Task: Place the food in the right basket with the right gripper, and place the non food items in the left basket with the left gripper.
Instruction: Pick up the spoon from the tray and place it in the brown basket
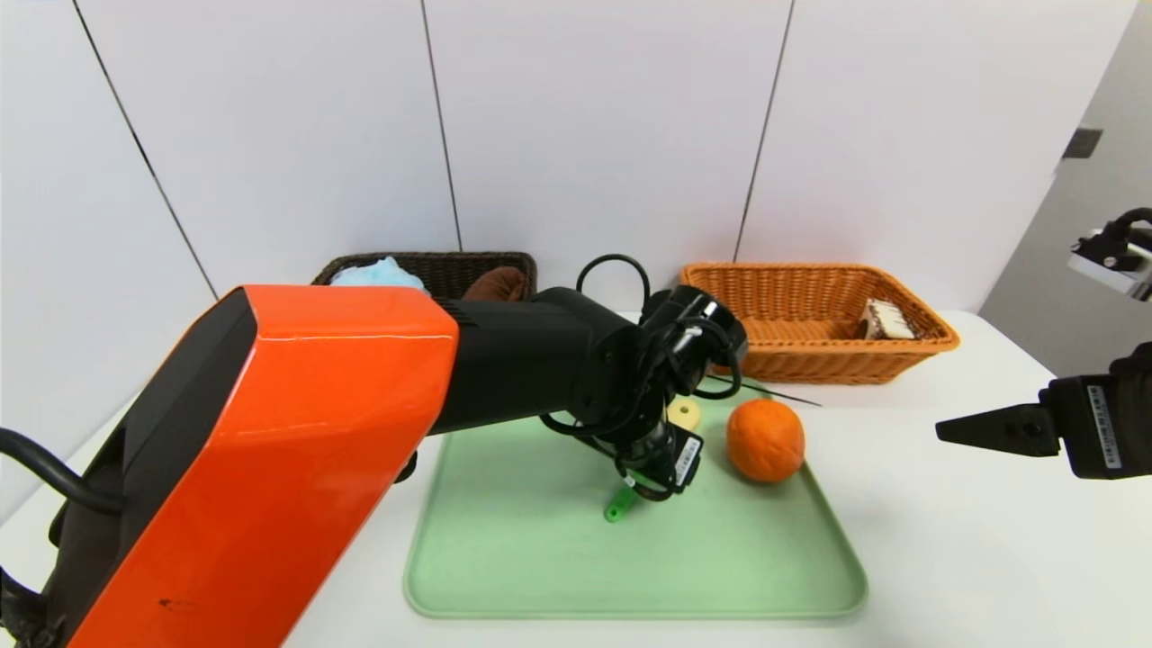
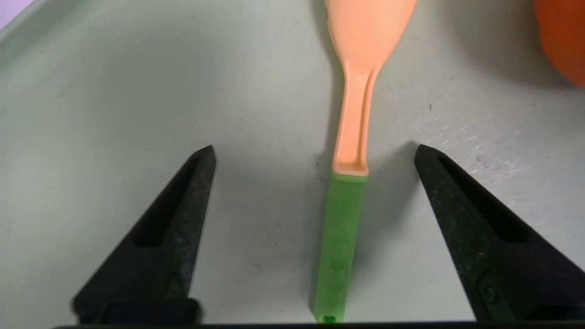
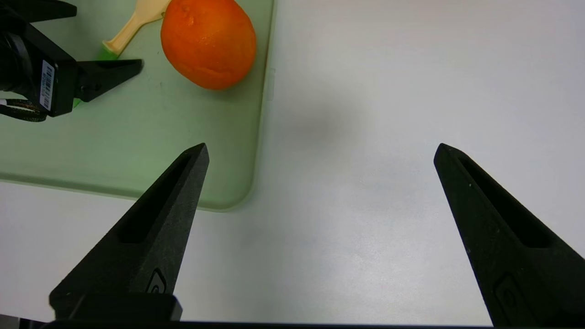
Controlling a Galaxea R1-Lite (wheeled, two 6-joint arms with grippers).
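Left wrist view: left gripper (image 2: 315, 151) straddles spoon (image 2: 349, 137), orange (image 2: 564, 36) near

A white table (image 1: 945, 540) carries a pale green tray (image 1: 540, 558) at its centre. At eleven o'clock from the tray sits the dark brown basket (image 1: 450, 268), and at one o'clock the orange-tan basket (image 1: 814, 346), both resting directly on the tabletop near the back edge.
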